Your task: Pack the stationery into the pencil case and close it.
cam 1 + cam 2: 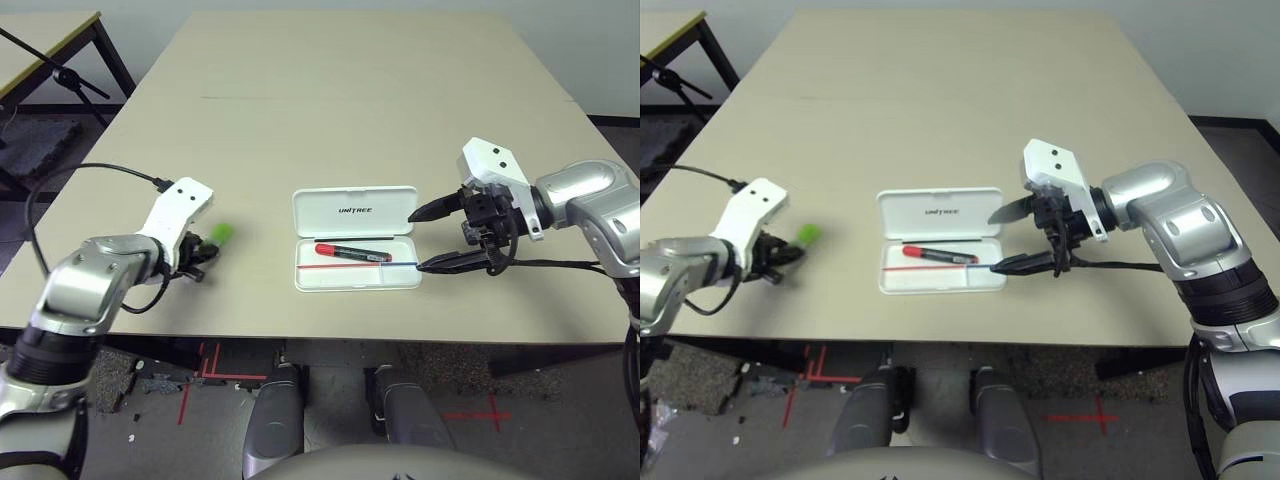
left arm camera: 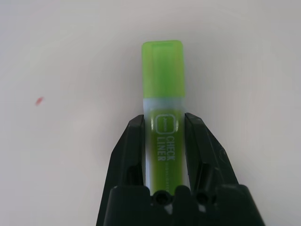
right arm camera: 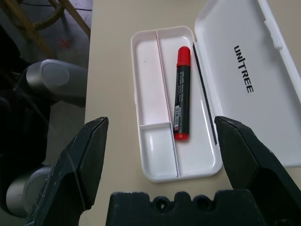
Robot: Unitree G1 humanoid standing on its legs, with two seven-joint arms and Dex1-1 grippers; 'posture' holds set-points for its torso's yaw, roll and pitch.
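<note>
The lime-green highlighter [image 2: 164, 141] is clasped lengthwise between the fingers of the left gripper [image 2: 164, 122], off to the robot's left of the white pencil case [image 1: 357, 277], its green cap end projecting past the fingertips. The next thing, it seems, is to bring it across to the case. It would travel best lifted clear of the near wall, turned until it lies along the tray's length, then lowered flat before the fingers part (a tilted release could leave one end propped on a divider and keep the lid from shutting).

The case lies open on the table [image 1: 420, 110], its lettered lid [image 3: 244, 70] laid back on the far side. Inside, the red-capped marker [image 3: 182, 94] rests in the long compartment beside the hinge. A thin divider separates that from the near side, which a short crosswise wall splits into a longer and a smaller compartment, both with room; the longer one looks the likelier berth. The right gripper [image 3: 162, 122] stands wide open, empty, at the case's right end, and could perhaps steady it during the placing.
</note>
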